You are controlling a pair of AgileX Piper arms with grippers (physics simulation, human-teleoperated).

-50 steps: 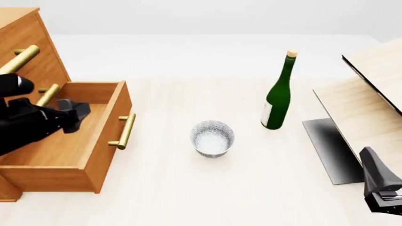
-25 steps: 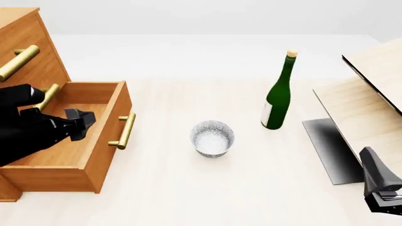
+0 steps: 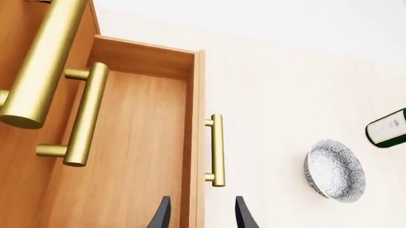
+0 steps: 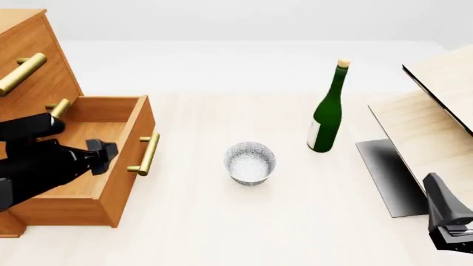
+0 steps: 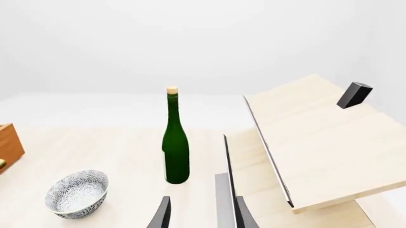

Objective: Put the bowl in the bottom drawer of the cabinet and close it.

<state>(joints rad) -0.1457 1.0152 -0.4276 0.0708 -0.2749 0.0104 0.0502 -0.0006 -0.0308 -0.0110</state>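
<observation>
The speckled white bowl [image 4: 250, 162] stands upright on the table, right of the cabinet [image 4: 37, 61]; it also shows as the bowl [image 3: 334, 168] and the bowl [image 5: 77, 193] in the wrist views. The bottom drawer [image 4: 129, 166] is pulled out, and nothing shows inside it. Its brass handle [image 4: 148, 154] faces the bowl. My left gripper [image 4: 107, 151] hovers open over the drawer's front wall, holding nothing; in its own view the left gripper [image 3: 201, 217] has a finger on each side of that wall. My right gripper [image 4: 435, 185] is open at the near right, far from the bowl, and the right gripper [image 5: 201, 216] is empty.
A tall green bottle [image 4: 327, 111] stands behind and right of the bowl. A pale wood panelled structure [image 4: 436, 111] with a dark grey base plate [image 4: 384, 172] fills the right side. The two upper drawer handles [image 3: 82, 114] jut out above the open drawer.
My left gripper has moved toward the near edge and a little right, from over the drawer's inside to over its front wall. The right arm, bowl and drawer have not moved.
</observation>
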